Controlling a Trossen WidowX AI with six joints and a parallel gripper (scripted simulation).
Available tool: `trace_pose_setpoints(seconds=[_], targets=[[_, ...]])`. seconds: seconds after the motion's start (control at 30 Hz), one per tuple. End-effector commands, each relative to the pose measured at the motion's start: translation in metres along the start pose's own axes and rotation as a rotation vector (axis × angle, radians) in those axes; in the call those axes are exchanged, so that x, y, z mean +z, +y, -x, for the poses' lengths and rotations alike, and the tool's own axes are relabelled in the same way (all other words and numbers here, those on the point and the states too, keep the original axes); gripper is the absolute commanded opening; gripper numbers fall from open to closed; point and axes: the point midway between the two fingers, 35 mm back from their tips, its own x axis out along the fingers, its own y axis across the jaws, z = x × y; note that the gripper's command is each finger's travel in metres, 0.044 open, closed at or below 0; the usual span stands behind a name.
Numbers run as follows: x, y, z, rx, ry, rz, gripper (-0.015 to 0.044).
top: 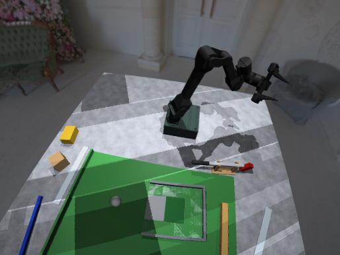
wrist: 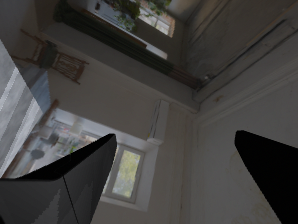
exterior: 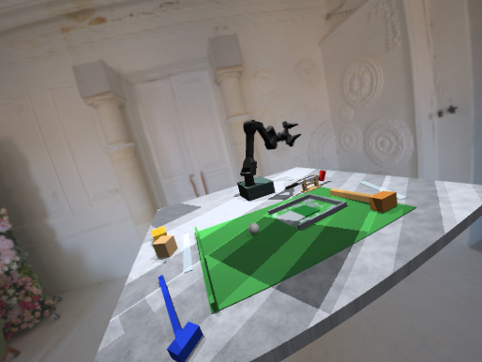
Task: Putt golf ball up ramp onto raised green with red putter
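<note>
A: Pincer (top: 272,84) is spread wide, gripping nothing, touching nothing. I've got it up in the air past the table (top: 109,89) edge; wrist view shows mostly room, with a strip of table at the left.

B: Surface?

A: Grey patterned table, green mat (top: 109,178) on it, pale room with columns and doors.

B: Putter?

A: Red putter (top: 225,164) lies on a small wooden stand (top: 224,170) beside the mat, near the base (top: 182,123). Ball (top: 116,201) sits on the mat.

B: Containers?

A: Grey frame (top: 175,211) on the mat, nothing loose inside.
</note>
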Motion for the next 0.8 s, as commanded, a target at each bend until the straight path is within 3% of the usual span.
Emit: trace_pose_setpoints(seconds=[0.0, 0.33, 0.77], targets=[[0.0, 0.001, -0.002, 0.0, 0.0, 0.003, 0.0426], [-0.031, 0.087, -0.107, 0.122, -0.094, 0.123, 0.044], [-0.095, 0.217, -0.142, 0.486, -0.226, 0.032, 0.044]])
